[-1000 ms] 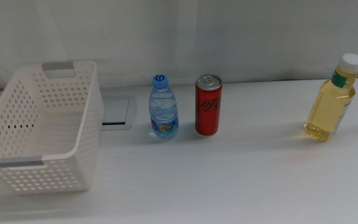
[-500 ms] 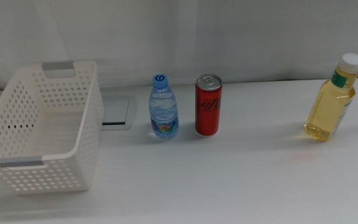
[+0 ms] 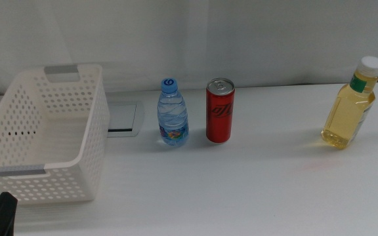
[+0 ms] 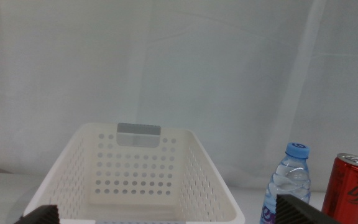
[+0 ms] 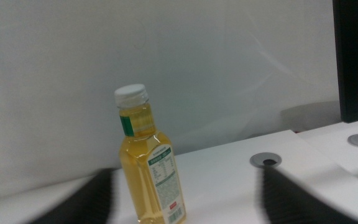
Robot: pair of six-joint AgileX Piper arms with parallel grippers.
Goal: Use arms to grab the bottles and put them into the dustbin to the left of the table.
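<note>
Left gripper (image 4: 166, 219) raised over the near-left table edge, jaws spread wide, nothing held, dustbin (image 4: 143, 175) framed between them; right gripper (image 5: 182, 202) open, blurred, straddling the upright yellow bottle (image 5: 149, 170), apparently lining up a grasp.

Readable markings on the bottles

A numeral resembling "6" is printed on the blue cap (image 3: 169, 83) of the water bottle (image 3: 172, 115); black script is seen on the red soda can (image 3: 220, 111) but cannot be read; the yellow-liquid bottle (image 5: 149, 168) label text is too small.
</note>
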